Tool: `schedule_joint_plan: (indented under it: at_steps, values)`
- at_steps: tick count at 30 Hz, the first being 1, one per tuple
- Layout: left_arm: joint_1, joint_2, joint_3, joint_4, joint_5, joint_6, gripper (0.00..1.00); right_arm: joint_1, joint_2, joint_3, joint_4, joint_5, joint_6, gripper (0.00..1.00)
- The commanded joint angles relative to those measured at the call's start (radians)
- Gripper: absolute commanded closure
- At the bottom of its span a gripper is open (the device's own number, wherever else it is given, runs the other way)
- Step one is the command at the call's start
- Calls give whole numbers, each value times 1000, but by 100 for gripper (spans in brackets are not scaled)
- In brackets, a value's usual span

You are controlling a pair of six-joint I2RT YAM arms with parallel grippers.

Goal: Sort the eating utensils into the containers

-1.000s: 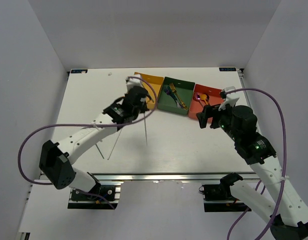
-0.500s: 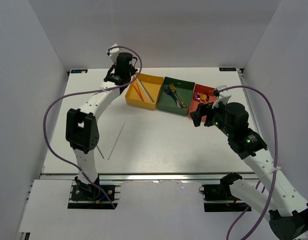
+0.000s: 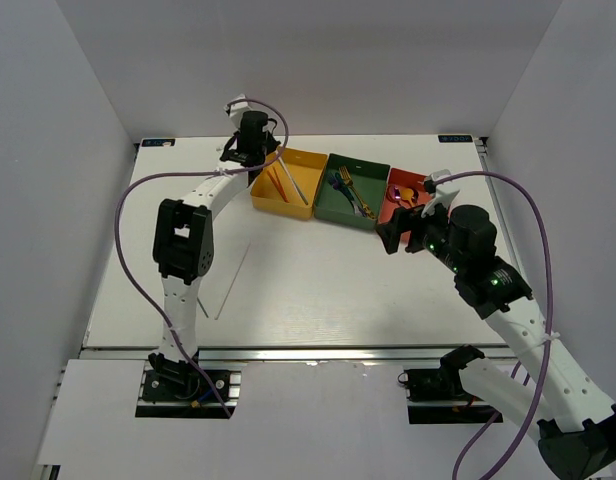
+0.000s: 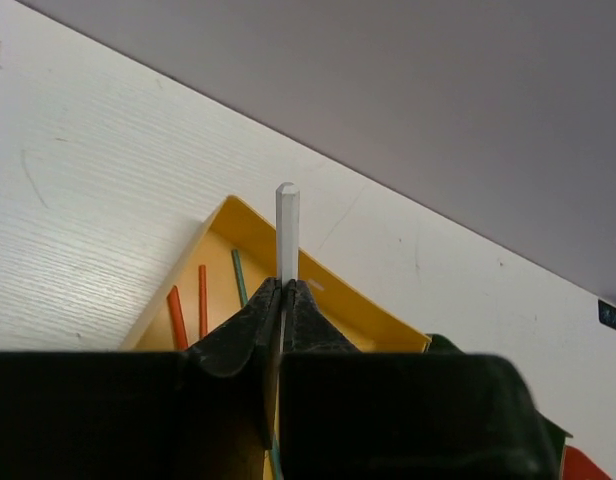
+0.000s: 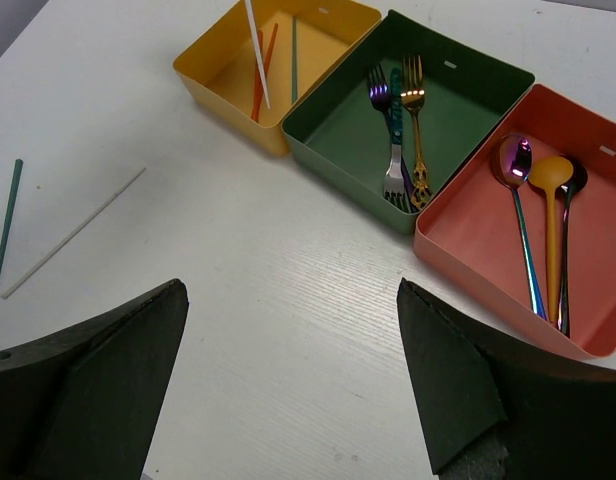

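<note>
The left gripper [image 4: 286, 290] is shut tight on a pale chopstick [image 4: 287, 222], which is pointed down into the yellow tray [image 4: 333, 300] by the far edge of the worktop [image 5: 238, 280]. Red chopsticks [image 4: 176, 312] are seen in that tray. The right gripper [image 5: 288, 380] is opened wide and nothing is held in it. Forks [image 5: 416, 120] are kept in the dark green tray [image 5: 338, 130], spoons [image 5: 554, 200] in the red-orange tray [image 5: 468, 235]. A loose green chopstick [image 5: 5, 222] is seen lying nearer the left edge.

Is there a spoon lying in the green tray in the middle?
No, the green tray holds only forks, while the spoons lie in the red-orange tray beside it.
</note>
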Motion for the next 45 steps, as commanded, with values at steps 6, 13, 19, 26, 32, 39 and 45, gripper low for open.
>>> schedule_joint_plan:
  at_steps: [6,13,19,26,32,39,45]
  values:
    - [-14,-32,24,14,130,-35,47,-1,-1,-11,62,-18,-7,11]
    - [-26,-224,-45,-102,20,43,4,1,-17,-8,52,-11,-10,11]
    - [-36,-417,-195,-492,-59,134,2,1,-23,-17,38,-39,-13,11]
    - [-36,-635,-691,-568,85,158,2,1,-9,-13,20,-103,-16,11]
    - [-36,-704,-860,-585,183,220,2,1,-20,-16,20,-151,-21,11]
    - [-34,-684,-952,-611,246,231,4,1,-37,-22,24,-180,-27,11]
    - [-34,-657,-1005,-615,242,226,15,1,-38,-24,27,-183,-32,11]
